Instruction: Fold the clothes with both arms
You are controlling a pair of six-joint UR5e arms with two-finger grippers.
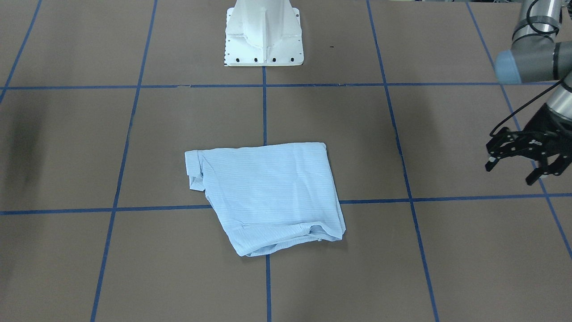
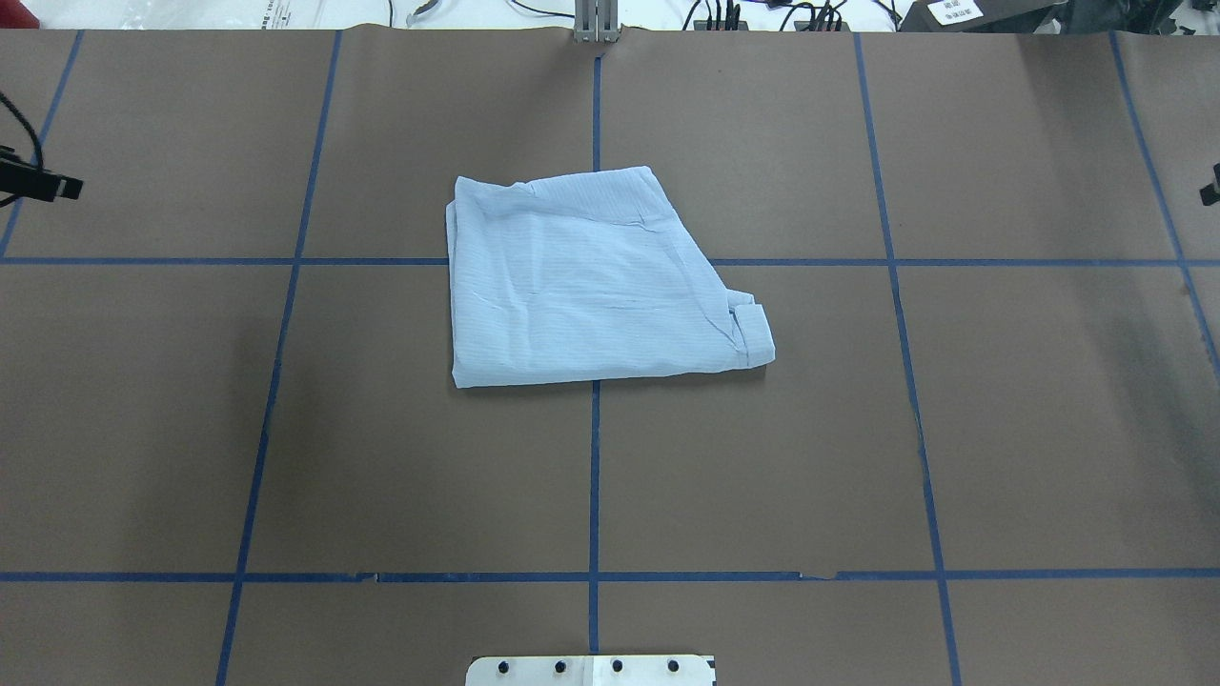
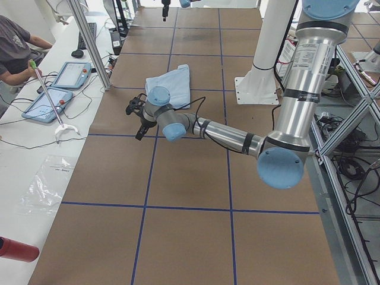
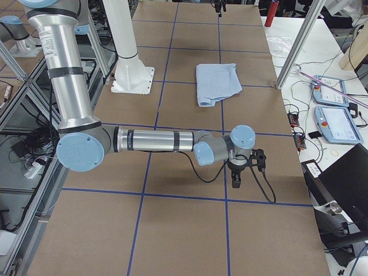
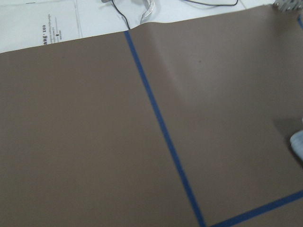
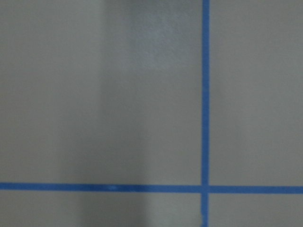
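Note:
The pale-blue striped shirt (image 1: 268, 192) lies folded into a rough rectangle at the middle of the table, with a rolled cuff at one corner (image 2: 753, 333). It also shows in the left side view (image 3: 169, 80) and the right side view (image 4: 217, 83). My left gripper (image 1: 511, 173) is open and empty, hovering above the table far out to the shirt's side; only its tip shows overhead (image 2: 38, 183). My right gripper (image 4: 237, 175) hangs low over the table at the opposite end, far from the shirt. It is open.
The white pedestal base (image 1: 263, 38) stands behind the shirt. Blue tape lines (image 2: 594, 476) grid the brown table cover. A metal post (image 3: 89, 44), tablets (image 3: 47, 104) and a seated person (image 3: 15, 50) are along the operators' side.

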